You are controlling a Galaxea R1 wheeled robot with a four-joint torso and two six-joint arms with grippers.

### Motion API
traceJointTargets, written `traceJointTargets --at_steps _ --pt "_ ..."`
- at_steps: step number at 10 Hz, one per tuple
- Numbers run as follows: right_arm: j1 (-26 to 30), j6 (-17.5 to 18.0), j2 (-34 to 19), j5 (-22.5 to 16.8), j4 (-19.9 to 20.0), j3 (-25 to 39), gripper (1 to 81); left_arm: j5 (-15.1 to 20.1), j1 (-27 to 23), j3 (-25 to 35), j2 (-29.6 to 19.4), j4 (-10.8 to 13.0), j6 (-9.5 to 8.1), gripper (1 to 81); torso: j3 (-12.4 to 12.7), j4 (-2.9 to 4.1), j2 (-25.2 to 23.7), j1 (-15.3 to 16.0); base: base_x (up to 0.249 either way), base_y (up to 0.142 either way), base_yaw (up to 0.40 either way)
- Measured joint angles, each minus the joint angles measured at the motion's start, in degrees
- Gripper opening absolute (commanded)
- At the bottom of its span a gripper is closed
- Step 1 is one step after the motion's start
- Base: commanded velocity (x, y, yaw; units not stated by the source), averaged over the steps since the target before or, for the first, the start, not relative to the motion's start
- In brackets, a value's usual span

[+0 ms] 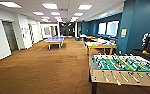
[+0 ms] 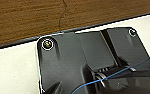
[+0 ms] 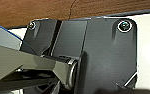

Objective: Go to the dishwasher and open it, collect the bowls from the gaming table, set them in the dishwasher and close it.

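A table-football table (image 1: 123, 68) stands nearest, low right. Past it, a yellow-trimmed gaming table (image 1: 101, 45) sits well apart from the robot. Whether either pincer is released or clenched, I cannot tell.

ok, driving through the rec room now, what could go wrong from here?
1. The foosball table stands close on the right; its rod handles stick out toward the robot and could snag the base or an arm on a tight pass or turn.
2. The bowls can't be made out from here, so the yellow-trimmed table behind it may be the wrong target.
3. The ping-pong table narrows the carpeted lane farther ahead.
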Motion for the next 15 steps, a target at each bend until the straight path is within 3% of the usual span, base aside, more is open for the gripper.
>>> traceJointTargets --at_steps 15 --pt "-0.11 -0.02 0.05 0.0 -0.2 -0.33 81.1 0.15 0.28 0.13 0.04 0.0 0.0 81.1 0.0 0.0 0.0 0.02 0.092 0.0 0.0"
